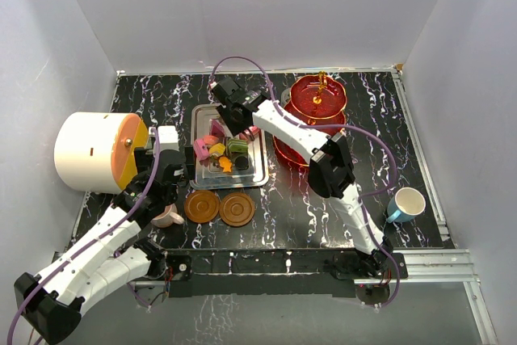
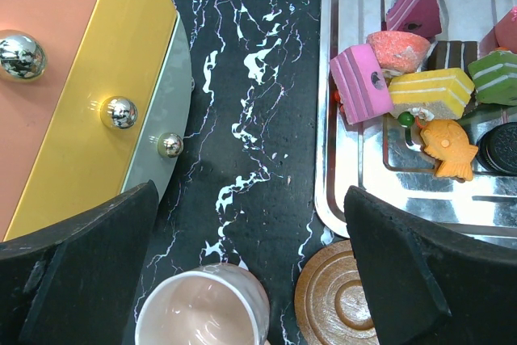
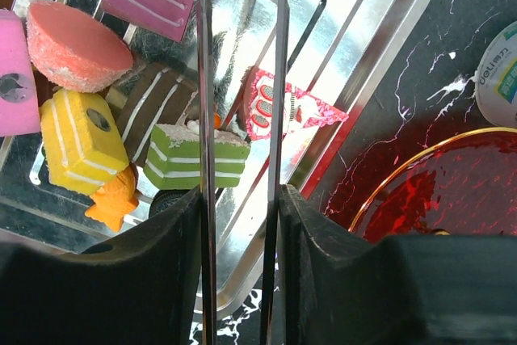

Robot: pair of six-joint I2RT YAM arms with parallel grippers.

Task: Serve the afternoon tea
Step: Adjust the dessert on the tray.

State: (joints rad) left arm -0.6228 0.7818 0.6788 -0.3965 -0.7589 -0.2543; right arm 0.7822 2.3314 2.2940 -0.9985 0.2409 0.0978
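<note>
Sweets (image 3: 81, 139) lie heaped on the steel tray (image 3: 380, 46) at mid-desk: yellow, green, pink and brown cake blocks, an orange fish shape, a round coral piece. A red-and-white wedge (image 3: 295, 107) lies apart from the heap, toward the tray's right side. The right end effector (image 3: 240, 208) hangs over the tray, its fingers pressed together on a pair of thin metal tongs (image 3: 205, 78). The tong blades run out over the wedge and the green cake (image 3: 194, 159), but whether they touch either cannot be told. The red tiered stand (image 1: 319, 111) is just beside the tray on the right. The pink cup (image 2: 202, 309) sits on the desk (image 1: 283, 216) near the tray's near left corner, mouth up. It is below and between the fingers of the left end effector (image 2: 250, 191), which is spread wide and holds nothing. Two brown saucers (image 1: 202, 206) (image 1: 237, 209) lie side by side just right of that cup, close to the tray's near edge. The blue cup (image 1: 406, 204) stands well apart at the right. The white drum (image 1: 89, 151) is at the far left.
</note>
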